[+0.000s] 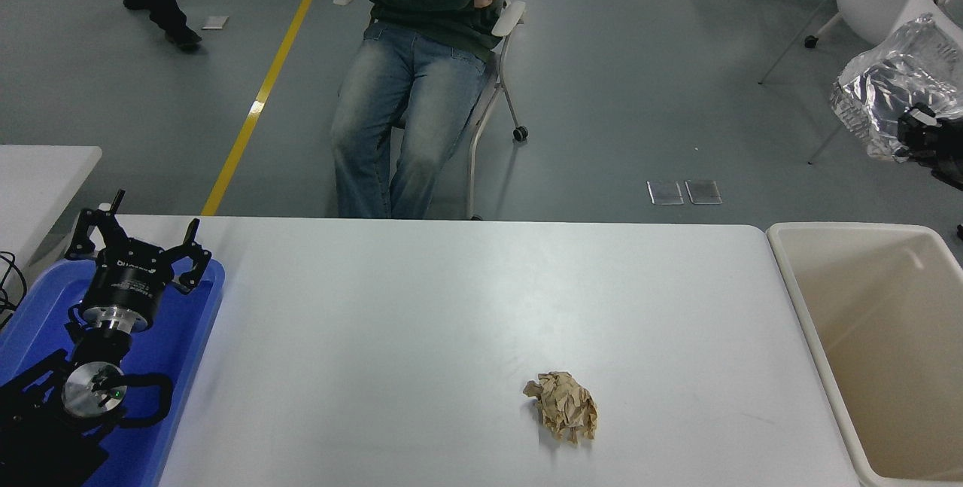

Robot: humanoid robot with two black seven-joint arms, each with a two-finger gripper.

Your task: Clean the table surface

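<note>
One pincer (914, 128) raised far right, gripping foil bag (891, 88).

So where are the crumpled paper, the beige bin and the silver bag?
Paper (562, 415): head view, middle of the brown wad.
Bin (786, 229): head view, far left rim corner.
Bag (888, 84): head view, crinkled foil face.

The left gripper (137, 235) is black, with thin open-frame fingers (84, 235) and small pale lettering on its round body. Behind it sit a silver metal ring and a silver disc with one green light. Of the right gripper (929, 137), only a black part shows.
</note>
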